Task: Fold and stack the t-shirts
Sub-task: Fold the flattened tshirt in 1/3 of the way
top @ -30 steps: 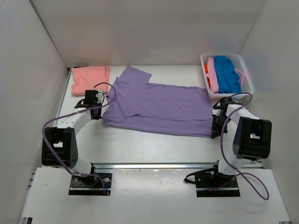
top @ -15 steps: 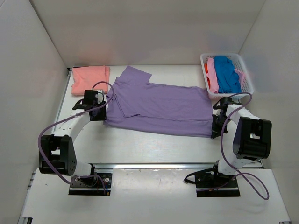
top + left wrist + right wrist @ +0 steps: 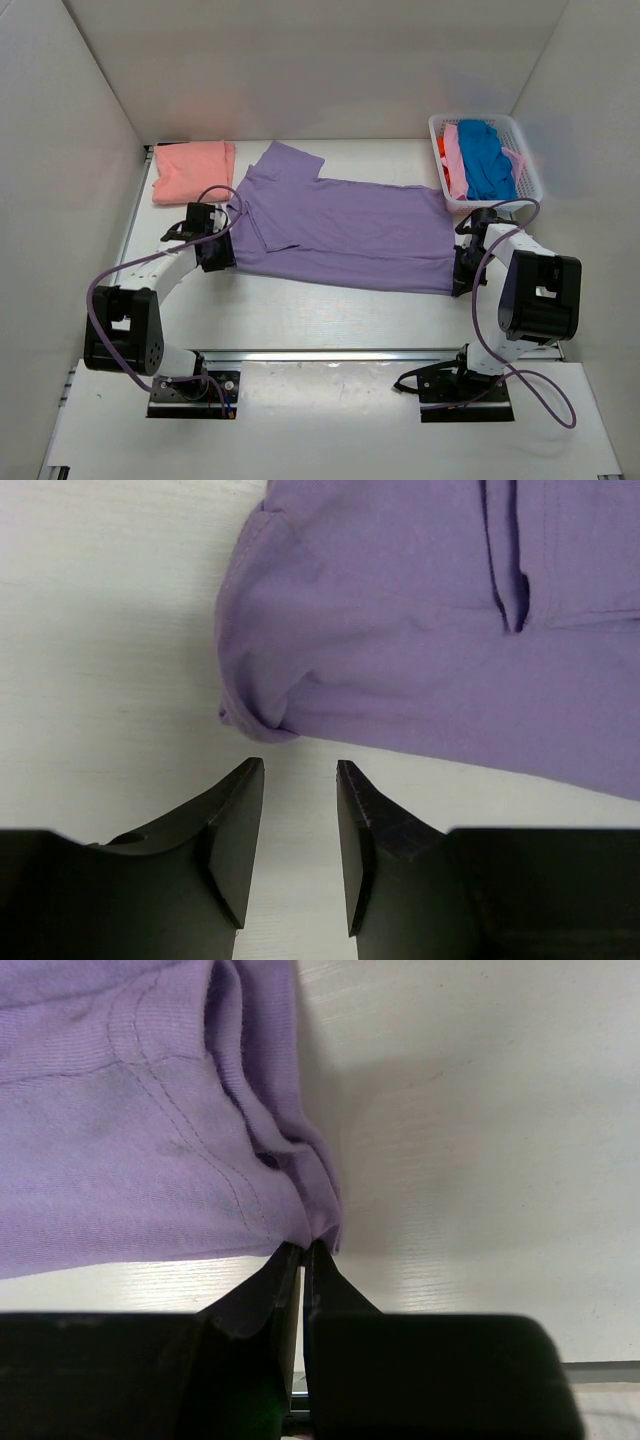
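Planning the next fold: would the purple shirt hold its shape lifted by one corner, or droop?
Likely droop: the purple shirt curls over softly at its edge by the left gripper. Its cloth bunches into folds where the right gripper pinches the corner, so it probably sags. It looks thin, probably light.

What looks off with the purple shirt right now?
The lavender shirt has its near-left corner curled into a lump instead of lying flat. The open left gripper sits just short of it, while the right gripper pinches the near-right corner.
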Controlling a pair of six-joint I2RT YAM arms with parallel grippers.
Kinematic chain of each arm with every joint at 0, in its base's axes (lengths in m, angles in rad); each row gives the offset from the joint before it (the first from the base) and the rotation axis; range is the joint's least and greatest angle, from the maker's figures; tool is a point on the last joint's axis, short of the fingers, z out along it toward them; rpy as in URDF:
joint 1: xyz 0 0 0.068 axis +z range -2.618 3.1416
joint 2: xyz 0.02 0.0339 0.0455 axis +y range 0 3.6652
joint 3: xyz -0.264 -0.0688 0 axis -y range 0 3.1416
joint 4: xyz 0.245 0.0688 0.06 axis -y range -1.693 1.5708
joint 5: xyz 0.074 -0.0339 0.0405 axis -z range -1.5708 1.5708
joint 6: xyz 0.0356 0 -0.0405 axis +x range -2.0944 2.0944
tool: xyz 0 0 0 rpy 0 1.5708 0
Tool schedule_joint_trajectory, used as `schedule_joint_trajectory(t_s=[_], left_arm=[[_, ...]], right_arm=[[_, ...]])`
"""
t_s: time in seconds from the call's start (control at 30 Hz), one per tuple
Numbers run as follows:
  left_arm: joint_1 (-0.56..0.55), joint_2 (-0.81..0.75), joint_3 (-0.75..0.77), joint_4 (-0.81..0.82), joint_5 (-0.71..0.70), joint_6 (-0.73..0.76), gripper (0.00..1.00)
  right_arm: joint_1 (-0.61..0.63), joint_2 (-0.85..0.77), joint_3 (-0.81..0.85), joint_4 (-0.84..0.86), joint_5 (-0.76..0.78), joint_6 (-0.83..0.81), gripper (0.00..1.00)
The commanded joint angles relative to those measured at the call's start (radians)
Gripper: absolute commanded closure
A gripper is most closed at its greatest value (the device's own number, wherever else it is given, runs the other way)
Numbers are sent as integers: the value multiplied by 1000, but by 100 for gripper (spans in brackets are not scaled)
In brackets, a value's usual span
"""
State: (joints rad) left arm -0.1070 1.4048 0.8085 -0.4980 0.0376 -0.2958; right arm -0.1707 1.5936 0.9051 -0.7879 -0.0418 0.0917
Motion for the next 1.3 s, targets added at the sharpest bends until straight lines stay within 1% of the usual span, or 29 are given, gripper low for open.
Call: schedule_joint_trajectory(t_s=[0.0,0.37,0.5,0.57,0.67,0.7,0.73,0.8,0.83,0.87,0.9,1.0,1.1,1.17,1.27], left_arm=[[4,9,-17,38,2,-46,54],[20,46,-48,95,-36,-85,56],[29,46,-45,114,-35,-91,53],[33,57,-39,112,-36,-92,53],[29,85,-20,108,-36,-88,60],[32,85,-20,108,-36,-88,60],[32,97,-22,117,-36,-85,65],[29,98,-23,118,-36,-88,83],[30,102,-25,121,-35,-86,87],[30,102,-29,122,-36,-85,97],[35,94,-20,113,-36,-85,100],[26,100,6,76,-70,-46,100],[20,94,46,33,-145,10,100],[12,95,72,16,-221,69,100],[6,94,92,15,-309,136,100]], right_arm=[[0,-11,-1,24,16,-18,100],[2,-9,5,18,20,-15,100],[4,-4,5,25,17,-15,100],[2,-3,6,27,16,-20,100],[4,5,3,27,19,-20,99],[8,-1,2,27,17,-18,100],[4,-1,5,24,13,-20,100],[4,-1,5,29,14,-20,100],[7,-1,3,27,13,-20,100],[5,-3,-3,27,16,-15,100],[0,0,0,24,16,-23,100],[-12,6,11,29,14,-17,100],[-23,17,18,26,11,-15,100],[-35,6,17,29,14,-20,100],[-41,6,28,29,2,-20,100]])
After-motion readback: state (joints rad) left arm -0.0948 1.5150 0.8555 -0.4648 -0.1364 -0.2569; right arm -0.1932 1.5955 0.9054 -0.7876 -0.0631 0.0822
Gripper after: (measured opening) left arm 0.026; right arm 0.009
